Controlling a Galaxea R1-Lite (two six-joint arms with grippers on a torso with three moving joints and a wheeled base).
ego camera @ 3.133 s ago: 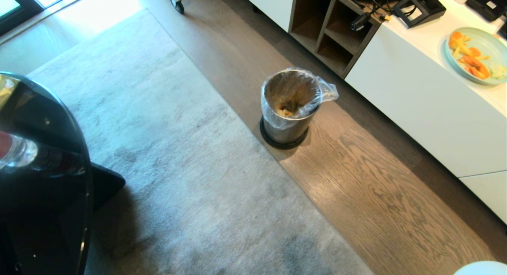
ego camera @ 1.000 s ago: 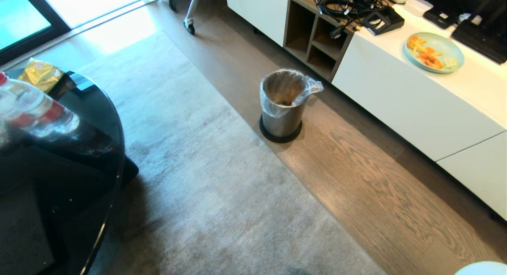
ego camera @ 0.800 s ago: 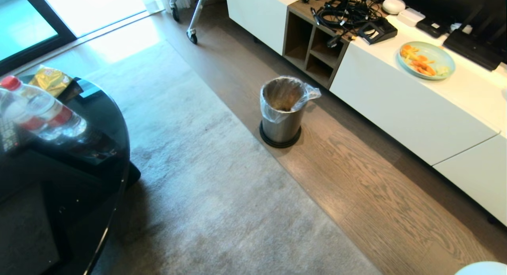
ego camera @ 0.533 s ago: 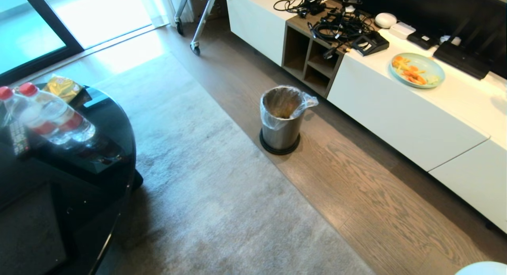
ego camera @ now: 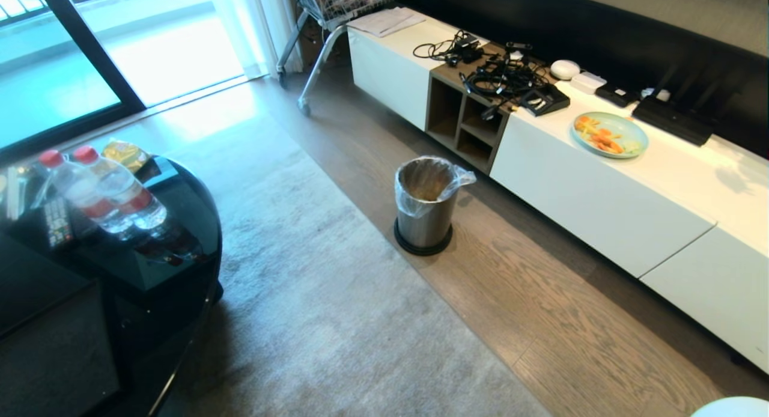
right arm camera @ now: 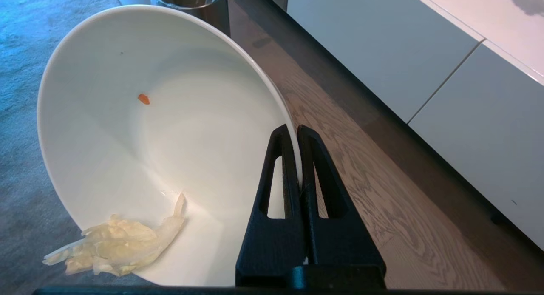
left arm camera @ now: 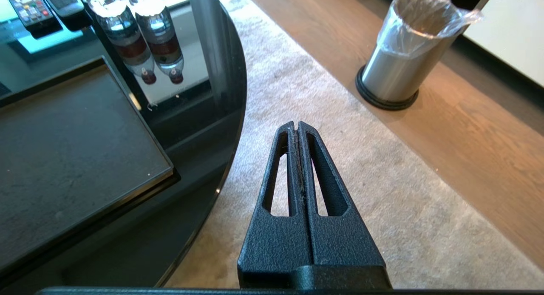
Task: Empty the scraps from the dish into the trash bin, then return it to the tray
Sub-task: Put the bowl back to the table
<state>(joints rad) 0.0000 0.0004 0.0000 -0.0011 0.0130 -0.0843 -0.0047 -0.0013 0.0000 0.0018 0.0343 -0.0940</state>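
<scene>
My right gripper (right arm camera: 296,131) is shut on the rim of the white dish (right arm camera: 170,129), which hangs tilted over the wooden floor. Pale yellow-white scraps (right arm camera: 114,248) cling near the dish's low edge, and one orange bit (right arm camera: 143,99) sticks higher up. In the head view only a sliver of the dish (ego camera: 730,407) shows at the bottom right. The steel trash bin (ego camera: 424,203) with its clear liner stands on the floor ahead, apart from the dish. My left gripper (left arm camera: 296,126) is shut and empty above the rug, beside the black tray (left arm camera: 63,150) on the table.
A round black glass table (ego camera: 192,255) with two water bottles (ego camera: 102,191) stands at the left. A long white cabinet (ego camera: 601,194) runs along the right, carrying a pale blue-green plate (ego camera: 610,134) of food and cables. A grey rug (ego camera: 336,321) lies between them.
The whole head view has swung upward and back: more of the room, window and cabinet top shows, and the bin sits lower and smaller in the picture. Nothing in the scene itself moved.
</scene>
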